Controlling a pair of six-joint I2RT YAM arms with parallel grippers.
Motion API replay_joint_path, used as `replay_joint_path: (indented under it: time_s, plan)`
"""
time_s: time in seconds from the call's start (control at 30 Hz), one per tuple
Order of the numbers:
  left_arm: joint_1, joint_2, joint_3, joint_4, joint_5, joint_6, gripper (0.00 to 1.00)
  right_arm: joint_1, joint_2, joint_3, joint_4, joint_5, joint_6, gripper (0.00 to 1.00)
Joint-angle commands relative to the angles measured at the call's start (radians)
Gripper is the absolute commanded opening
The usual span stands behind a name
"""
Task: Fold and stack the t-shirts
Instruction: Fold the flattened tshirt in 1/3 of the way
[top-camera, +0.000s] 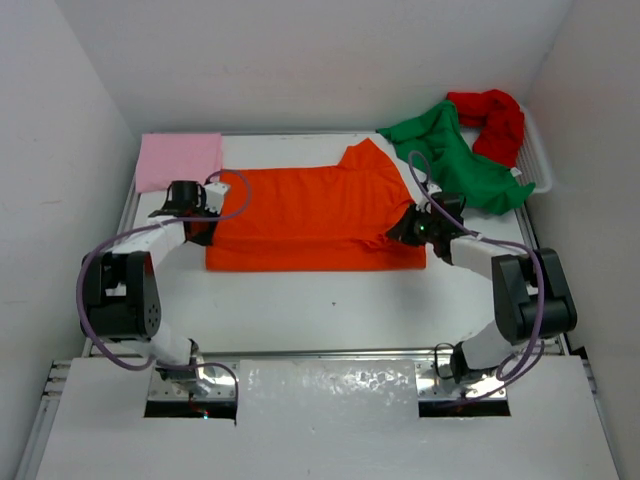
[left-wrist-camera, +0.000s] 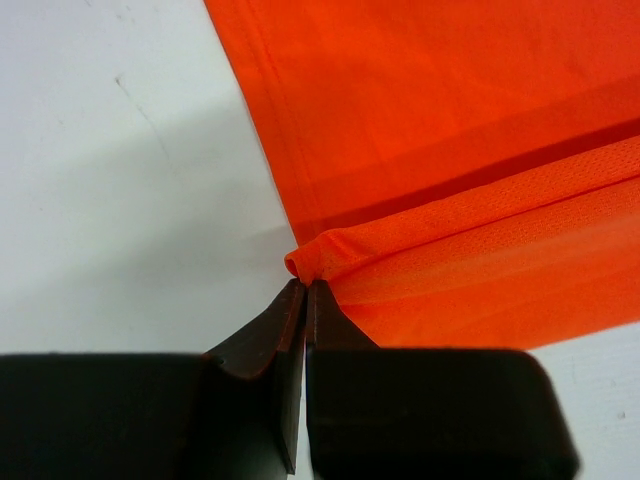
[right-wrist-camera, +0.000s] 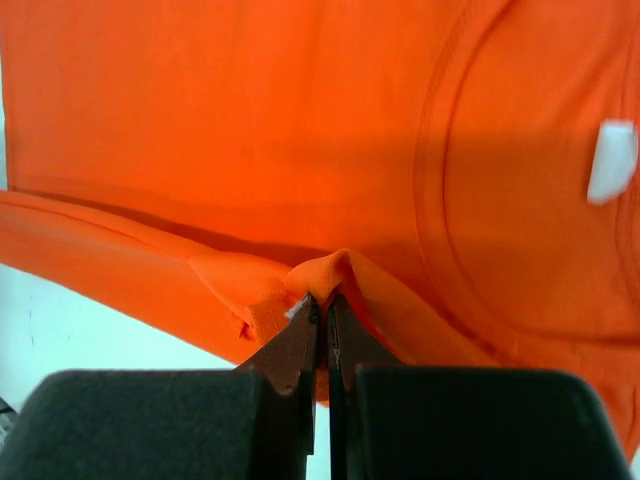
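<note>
The bright orange t-shirt (top-camera: 315, 215) lies spread across the middle of the table, its near long edge folded over. My left gripper (top-camera: 208, 232) is shut on the shirt's left folded edge (left-wrist-camera: 310, 262). My right gripper (top-camera: 405, 232) is shut on a pinch of the same shirt (right-wrist-camera: 335, 270) near the collar (right-wrist-camera: 450, 200). The pink shirt (top-camera: 178, 160) lies folded flat at the far left corner. The green shirt (top-camera: 455, 155) and the red shirt (top-camera: 495, 122) lie crumpled at the far right.
A white mesh basket (top-camera: 538, 160) holds part of the red and green shirts at the far right. White walls close in the table on three sides. Bare white table (top-camera: 320, 305) lies between the orange shirt and the arm bases.
</note>
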Motion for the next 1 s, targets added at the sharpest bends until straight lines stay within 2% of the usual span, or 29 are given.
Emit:
replay_joint_path:
  time_s: [0.0,0.3,0.37,0.5,0.53,0.57,0.63,0.67,0.73,0.77,0.83,0.87,0.97]
  plan:
    - [0.015,0.022,0.059,0.079,-0.027,-0.038,0.0,-0.011,0.035,0.063,0.054,-0.012,-0.034,0.0]
    - [0.015,0.123,0.109,0.098,-0.032,-0.058,0.0,-0.031,0.144,0.126,0.044,-0.006,-0.04,0.0]
    - [0.014,0.14,0.12,0.101,-0.037,-0.064,0.0,-0.034,0.172,0.147,0.037,-0.007,-0.049,0.07]
    - [0.014,0.169,0.155,0.097,-0.04,-0.075,0.0,-0.047,0.218,0.206,0.013,0.006,-0.065,0.13]
    - [0.015,0.185,0.175,0.092,-0.04,-0.075,0.0,-0.048,0.236,0.238,-0.011,0.017,-0.069,0.18]
    - [0.015,0.192,0.186,0.08,-0.04,-0.075,0.07,-0.053,0.244,0.256,-0.028,0.025,-0.072,0.3]
    - [0.015,0.218,0.215,0.067,-0.05,-0.084,0.17,-0.053,0.261,0.31,-0.088,0.045,-0.1,0.33]
    - [0.018,0.226,0.226,0.061,-0.061,-0.089,0.27,-0.056,0.267,0.327,-0.108,0.084,-0.115,0.34]
    - [0.04,0.247,0.281,0.04,-0.078,-0.101,0.34,-0.054,0.268,0.386,-0.187,0.126,-0.167,0.35]
    - [0.054,0.254,0.308,0.005,-0.073,-0.109,0.43,-0.054,0.261,0.413,-0.221,0.169,-0.186,0.35]
    - [0.109,0.26,0.406,-0.047,-0.015,-0.136,0.55,-0.054,0.232,0.46,-0.315,0.193,-0.227,0.36]
    - [0.129,0.255,0.431,-0.095,0.053,-0.142,0.67,-0.054,0.177,0.462,-0.335,0.216,-0.236,0.37]
    - [0.201,0.206,0.453,-0.163,0.146,-0.135,0.69,-0.082,0.086,0.436,-0.441,0.235,-0.235,0.43]
